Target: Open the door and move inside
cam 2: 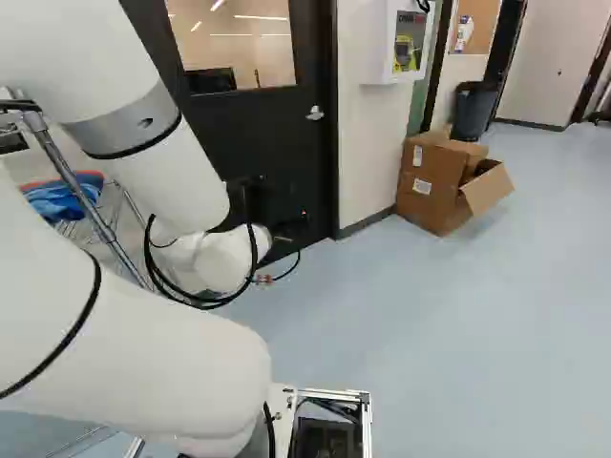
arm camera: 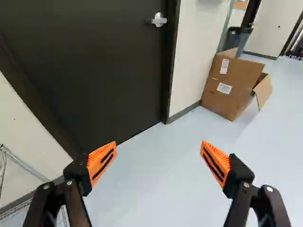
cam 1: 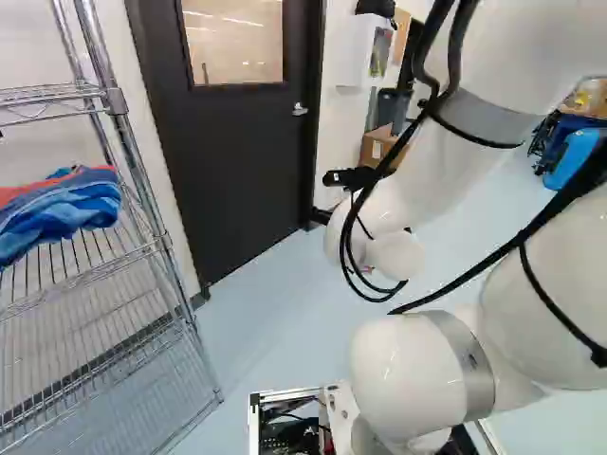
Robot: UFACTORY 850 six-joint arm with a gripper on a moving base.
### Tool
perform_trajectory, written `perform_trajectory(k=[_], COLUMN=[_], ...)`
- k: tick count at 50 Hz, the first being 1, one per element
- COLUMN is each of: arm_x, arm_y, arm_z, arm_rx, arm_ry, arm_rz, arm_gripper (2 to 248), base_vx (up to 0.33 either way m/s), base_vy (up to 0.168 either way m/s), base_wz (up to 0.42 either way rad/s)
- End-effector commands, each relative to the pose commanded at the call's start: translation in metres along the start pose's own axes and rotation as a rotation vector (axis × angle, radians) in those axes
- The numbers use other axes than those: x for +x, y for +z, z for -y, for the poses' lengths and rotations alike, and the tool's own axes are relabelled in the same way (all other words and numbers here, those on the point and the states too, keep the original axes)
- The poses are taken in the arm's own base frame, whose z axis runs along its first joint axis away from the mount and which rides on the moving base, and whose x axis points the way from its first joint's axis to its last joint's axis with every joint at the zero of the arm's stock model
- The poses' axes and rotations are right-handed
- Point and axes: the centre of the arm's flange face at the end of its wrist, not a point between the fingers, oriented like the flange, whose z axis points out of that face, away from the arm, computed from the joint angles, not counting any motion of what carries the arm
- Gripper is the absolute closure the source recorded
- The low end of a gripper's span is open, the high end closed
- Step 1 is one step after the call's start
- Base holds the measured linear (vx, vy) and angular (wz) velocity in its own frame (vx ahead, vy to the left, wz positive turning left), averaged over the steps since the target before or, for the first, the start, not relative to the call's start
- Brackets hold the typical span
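Two fingers [arm camera: 101, 161]: spread wide at the end of the gripper [arm camera: 158, 144], orange pads apart, nothing between them; pale floor [arm camera: 156, 189] shows through the gap
Arm [cam 2: 181, 172]: reaching ahead toward the door, gripper short of it
Rack [cam 1: 142, 171]: wire shelves beside the door, a blue and red cloth [cam 1: 57, 213] on one shelf near the edge facing the door
Door [arm camera: 94, 71]: ahead, dark, shut in its frame; likely heavy and stiff, perhaps with a closer pushing back, so steady force rather than a jab; whether it swings in or out I cannot tell
Handle [arm camera: 159, 20]: small metal lever near the door's edge on the carton side; hard, probably slippery, with some spring; best taken near the lever's free end, then turned down
Carton [arm camera: 232, 85]: past that edge, by the wall, flap open
Wrist view: fingers and the door's lower part clear, no window
Left base view: lower shelves of the rack, which the right base view hides behind the arm
Both base views: window [cam 2: 234, 48] in the door's upper part
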Motion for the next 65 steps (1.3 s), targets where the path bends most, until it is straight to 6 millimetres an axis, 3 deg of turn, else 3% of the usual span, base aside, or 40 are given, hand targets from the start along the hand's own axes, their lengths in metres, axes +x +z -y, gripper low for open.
perform_trajectory(k=[65], arm_x=[0.0], arm_y=[0.0], arm_z=[0.0], arm_rx=[0.0], arm_ry=[0.0], arm_rz=[0.0], arm_gripper=[3], base_vx=[0.019], base_vy=[-0.006], base_wz=[0.0])
